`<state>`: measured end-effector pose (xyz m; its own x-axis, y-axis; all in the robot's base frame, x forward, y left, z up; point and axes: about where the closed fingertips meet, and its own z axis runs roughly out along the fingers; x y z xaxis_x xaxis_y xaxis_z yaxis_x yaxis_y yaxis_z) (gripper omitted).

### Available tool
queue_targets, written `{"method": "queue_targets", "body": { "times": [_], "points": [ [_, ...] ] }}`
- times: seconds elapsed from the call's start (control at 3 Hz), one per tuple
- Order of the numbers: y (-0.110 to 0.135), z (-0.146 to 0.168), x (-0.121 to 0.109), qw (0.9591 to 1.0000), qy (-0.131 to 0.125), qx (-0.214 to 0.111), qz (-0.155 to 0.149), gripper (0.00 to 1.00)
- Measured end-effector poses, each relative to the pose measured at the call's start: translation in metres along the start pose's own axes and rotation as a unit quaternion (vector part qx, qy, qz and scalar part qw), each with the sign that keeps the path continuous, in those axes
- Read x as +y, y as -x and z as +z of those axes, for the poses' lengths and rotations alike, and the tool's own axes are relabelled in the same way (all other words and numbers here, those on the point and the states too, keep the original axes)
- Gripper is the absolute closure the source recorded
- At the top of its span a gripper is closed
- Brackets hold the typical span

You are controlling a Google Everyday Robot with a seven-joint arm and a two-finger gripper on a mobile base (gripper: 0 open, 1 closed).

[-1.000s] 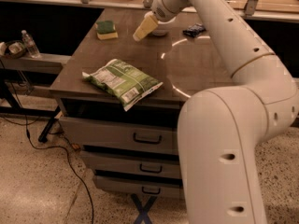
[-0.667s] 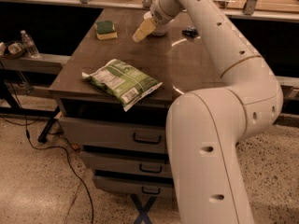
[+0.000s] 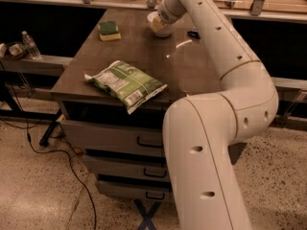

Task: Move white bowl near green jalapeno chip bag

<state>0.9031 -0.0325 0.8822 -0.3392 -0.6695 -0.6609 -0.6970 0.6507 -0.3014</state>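
The green jalapeno chip bag (image 3: 126,84) lies flat at the front left of the dark table (image 3: 192,71). The white bowl (image 3: 159,26) stands at the far side of the table, well beyond the bag. My arm reaches from the lower right over the table to the bowl. My gripper (image 3: 157,23) is right at the bowl, its cream-coloured end over the bowl's rim and covering part of it.
A green-and-yellow sponge (image 3: 109,30) lies at the far left of the table. A small dark packet (image 3: 194,33) lies right of the bowl. Drawers (image 3: 120,138) sit under the tabletop. A water bottle (image 3: 30,45) stands on a shelf at the left. Cables run across the floor.
My gripper has moved in from the bowl's left side onto the bowl. The bag and sponge have stayed in place.
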Motion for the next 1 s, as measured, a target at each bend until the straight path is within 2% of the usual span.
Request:
{"method": "queue_targets", "body": {
  "times": [0.33,0.67,1.0],
  "points": [
    [0.017,-0.011,-0.001,0.9982,-0.009,-0.014,-0.057,0.85],
    [0.056,-0.039,0.014,0.9864,-0.021,-0.032,-0.16,1.0],
    [0.093,-0.123,0.056,0.9581,-0.014,-0.08,-0.275,1.0]
  ]
}}
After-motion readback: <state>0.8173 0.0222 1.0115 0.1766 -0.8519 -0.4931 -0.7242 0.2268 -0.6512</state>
